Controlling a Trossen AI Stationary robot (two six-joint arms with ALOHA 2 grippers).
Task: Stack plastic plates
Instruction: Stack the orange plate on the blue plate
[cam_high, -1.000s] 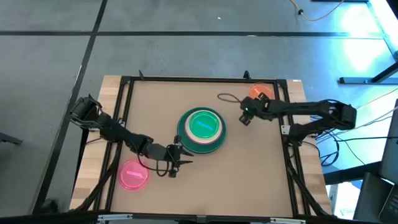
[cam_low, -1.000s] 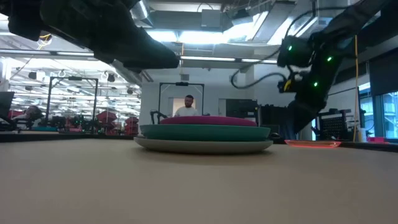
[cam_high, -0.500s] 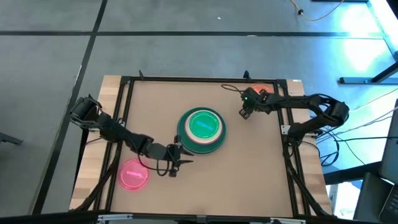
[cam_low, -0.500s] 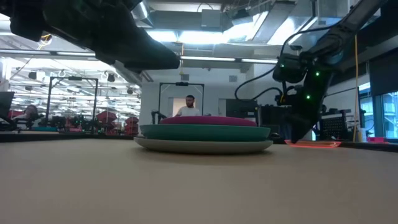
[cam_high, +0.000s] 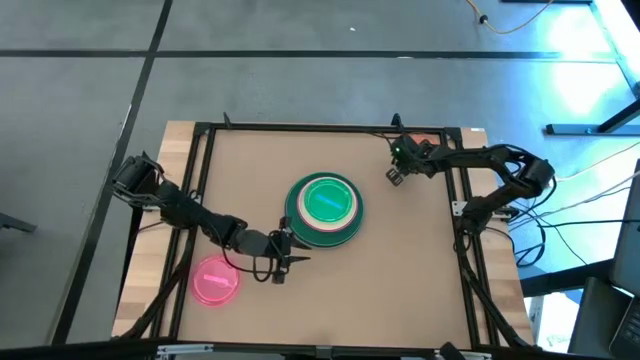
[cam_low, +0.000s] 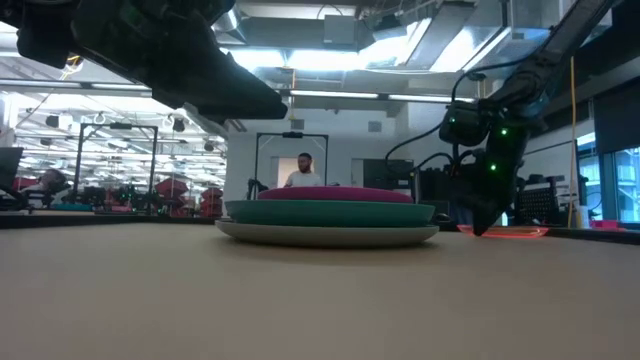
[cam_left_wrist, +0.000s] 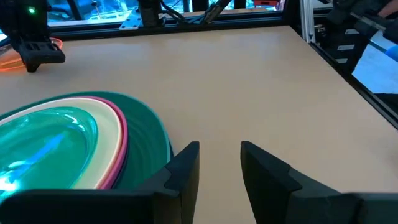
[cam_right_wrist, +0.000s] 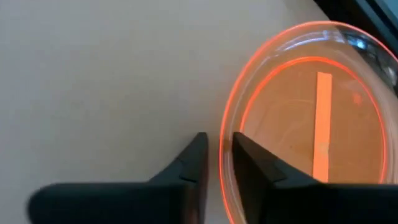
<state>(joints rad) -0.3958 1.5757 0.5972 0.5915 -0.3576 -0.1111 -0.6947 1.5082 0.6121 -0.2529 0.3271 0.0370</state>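
Observation:
A stack of plastic plates (cam_high: 323, 208) stands at the table's middle: a small green plate on top, then cream, magenta and teal-green plates (cam_left_wrist: 68, 155) under it. A small pink plate (cam_high: 214, 280) lies flat near the front left. A small orange plate (cam_right_wrist: 311, 124) lies flat at the far right, (cam_low: 500, 231) in the low view. My right gripper (cam_right_wrist: 219, 144) is down at its rim, closing on it. My left gripper (cam_left_wrist: 219, 149) hovers open at the stack's near left side (cam_high: 295, 260), with nothing between its fingers. My right gripper has the orange plate's rim (cam_right_wrist: 221, 134), on the side toward the stack, between its two fingers. One finger (cam_right_wrist: 249, 155) is inside the plate and one (cam_right_wrist: 194, 155) outside. The fingers point down from above. The plate lies flat on the table.
A black frame rail (cam_high: 330, 128) runs around the tabletop, close behind the orange plate. A dark cable (cam_high: 375, 140) lies by the far rail. Bare tabletop lies right of the stack (cam_left_wrist: 261, 81). A person (cam_low: 303, 170) sits in the room beyond.
My right gripper has gone toward the table's far edge and down, from beside the stack to the orange plate's rim. The plates have not moved.

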